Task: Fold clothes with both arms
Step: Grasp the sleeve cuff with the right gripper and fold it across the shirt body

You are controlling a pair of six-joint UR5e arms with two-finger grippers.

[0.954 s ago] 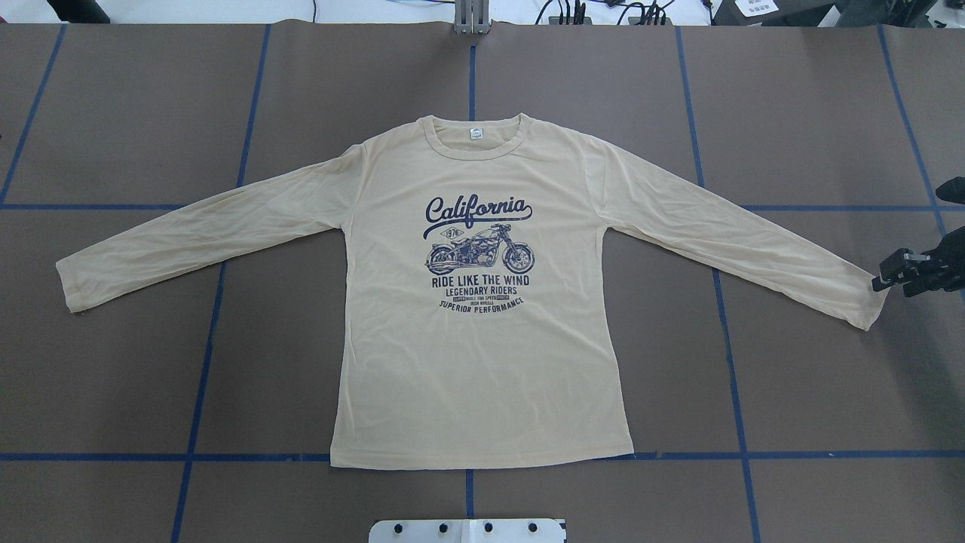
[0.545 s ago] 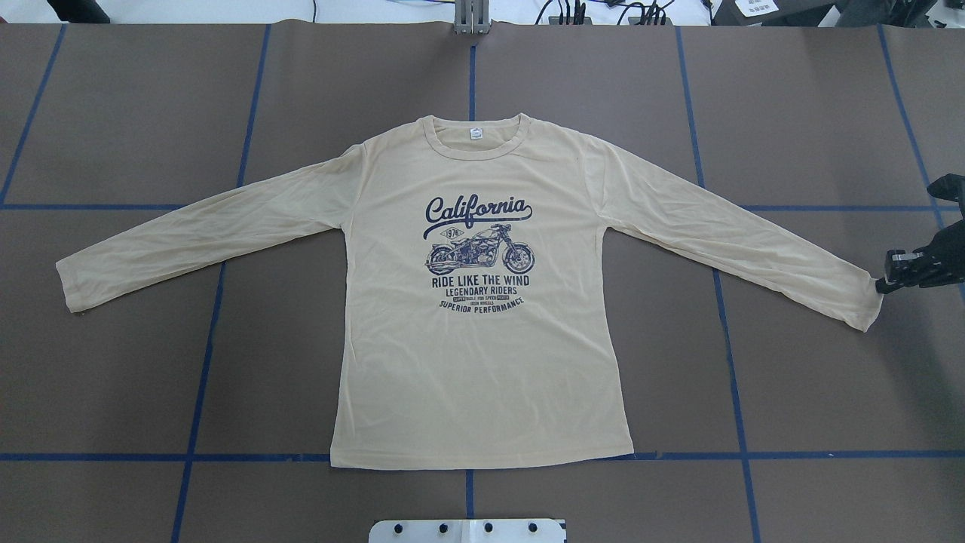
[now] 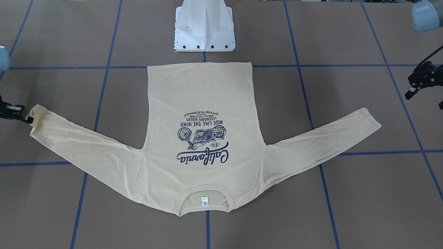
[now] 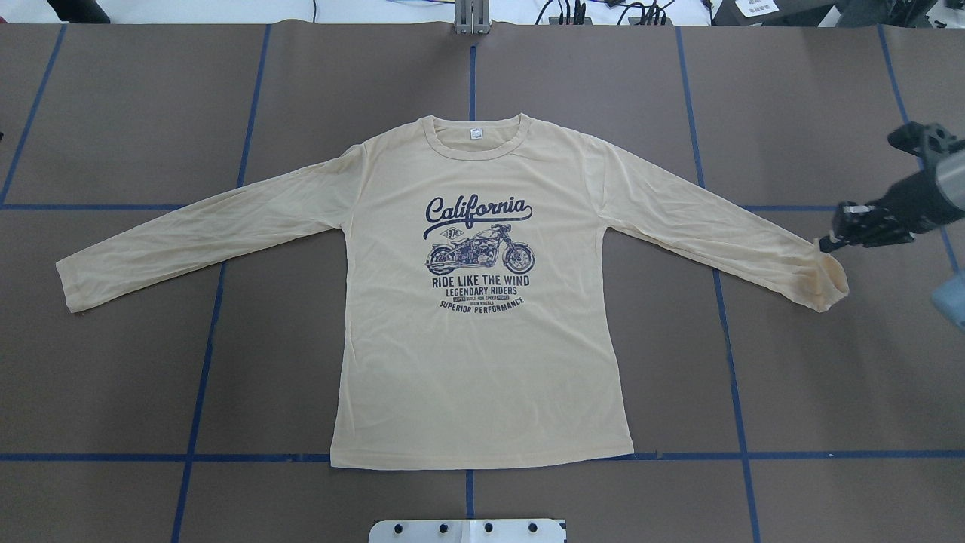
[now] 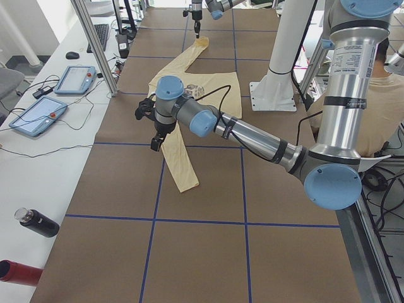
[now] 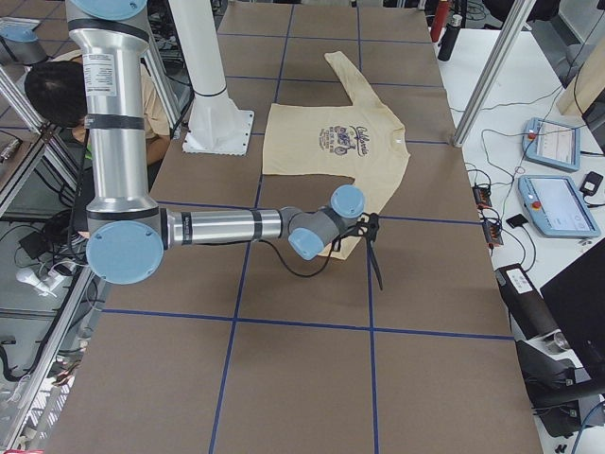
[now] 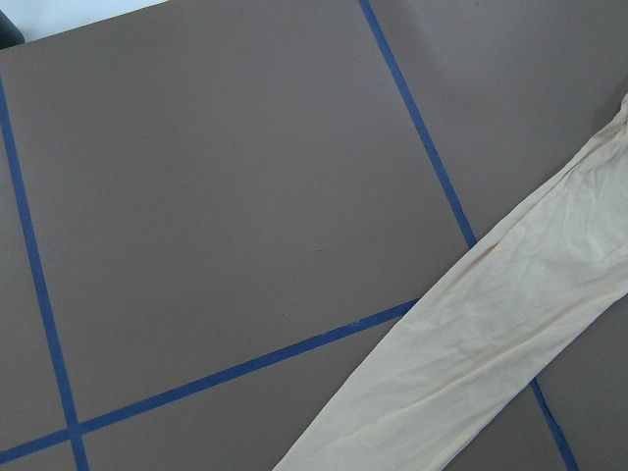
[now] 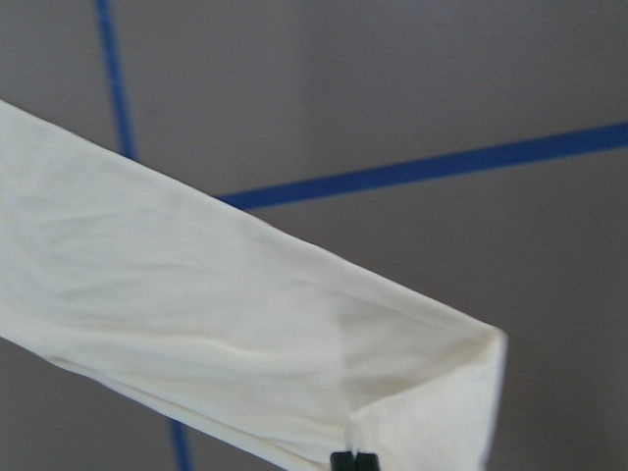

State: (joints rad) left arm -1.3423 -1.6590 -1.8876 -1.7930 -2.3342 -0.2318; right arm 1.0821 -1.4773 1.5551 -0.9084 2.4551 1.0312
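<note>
The cream-yellow long-sleeved shirt (image 4: 482, 362) lies flat, print up, collar away from the robot; it also shows in the front-facing view (image 3: 200, 93). My right gripper (image 4: 824, 245) is shut on the right sleeve's cuff (image 4: 829, 283), which is lifted and curled inward. The right wrist view shows the shut fingertips (image 8: 353, 459) pinching the folded cuff edge (image 8: 432, 402). My left gripper (image 3: 424, 98) hovers open and empty above the table, beyond the left sleeve's cuff (image 3: 367, 121). The left wrist view shows only that sleeve (image 7: 491, 343) on the mat.
The white pedestal base (image 3: 204, 31) stands just behind the shirt's hem. Blue tape lines (image 4: 203, 339) grid the brown mat. A side table holds tablets (image 5: 76, 79) and bottles (image 5: 38, 222). A person (image 5: 388, 95) sits behind the robot.
My right gripper reached the right cuff, took hold of it and carried it inward and away from the robot. The cuff now curls up off the mat. The rest of the shirt has not moved.
</note>
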